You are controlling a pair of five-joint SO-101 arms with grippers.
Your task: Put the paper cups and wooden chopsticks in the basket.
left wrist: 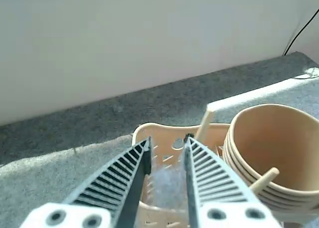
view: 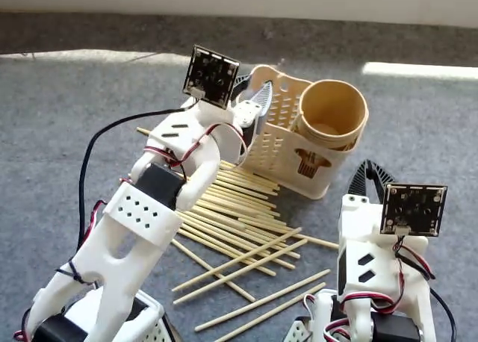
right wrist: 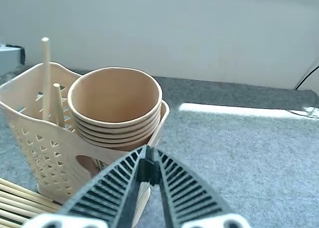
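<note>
The desk [view: 52,118] is covered in a grey, carpet-like fabric, and bright bands of sunlight [view: 414,69] lie across its far part. Behind it rises a plain pale wall [left wrist: 124,39], with a thin black cable [left wrist: 301,31] running down it toward the desk. A small pale object [right wrist: 9,58] sits by the wall; what it is cannot be told.

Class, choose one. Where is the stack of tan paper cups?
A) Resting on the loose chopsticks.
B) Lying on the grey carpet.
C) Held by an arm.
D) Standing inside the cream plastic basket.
D: the stack of tan paper cups stands upright inside the cream perforated plastic basket.
</note>
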